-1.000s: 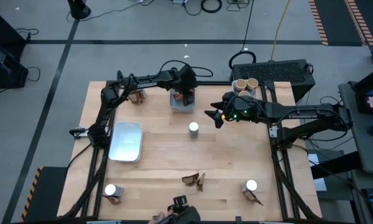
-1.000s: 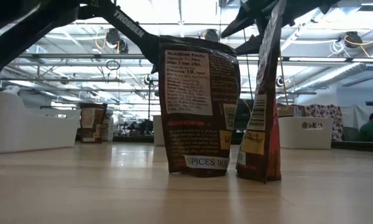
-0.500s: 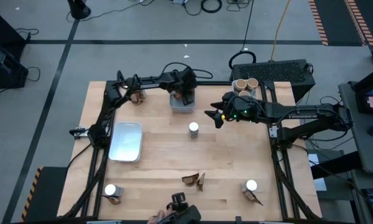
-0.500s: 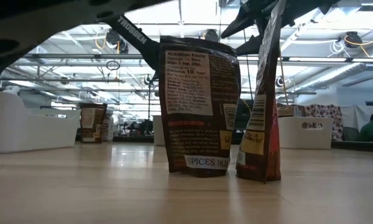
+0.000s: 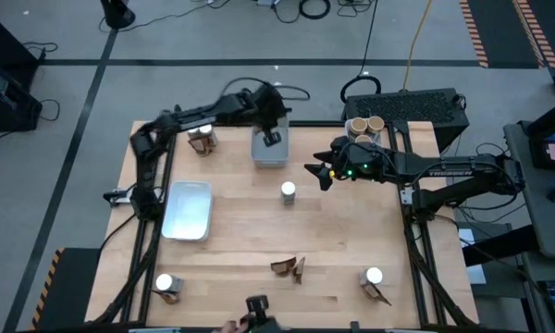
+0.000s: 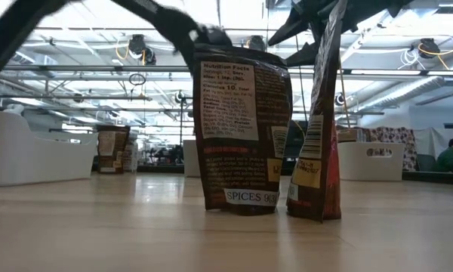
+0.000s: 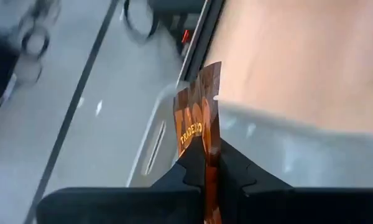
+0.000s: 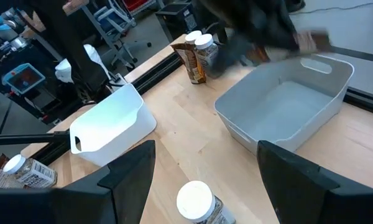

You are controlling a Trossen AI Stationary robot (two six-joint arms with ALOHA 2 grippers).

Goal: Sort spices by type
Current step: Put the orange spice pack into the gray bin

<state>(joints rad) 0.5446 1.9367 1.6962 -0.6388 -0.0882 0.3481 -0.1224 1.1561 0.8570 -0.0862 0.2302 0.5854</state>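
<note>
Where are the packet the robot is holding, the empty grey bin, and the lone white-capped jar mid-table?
packet (image 7: 198, 127), left wrist view, its printed orange face.
grey bin (image 8: 286, 102), right wrist view, its bare floor.
white-capped jar (image 5: 288, 191), high view, its cap.

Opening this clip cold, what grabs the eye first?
In the low view, two dark-brown spice packets stand upright at the table's near edge and fill the picture. From above, the left pincer hangs over the grey tray at the far edge, shut on an orange packet. The right pincer waits open near a white-capped jar mid-table.
</note>
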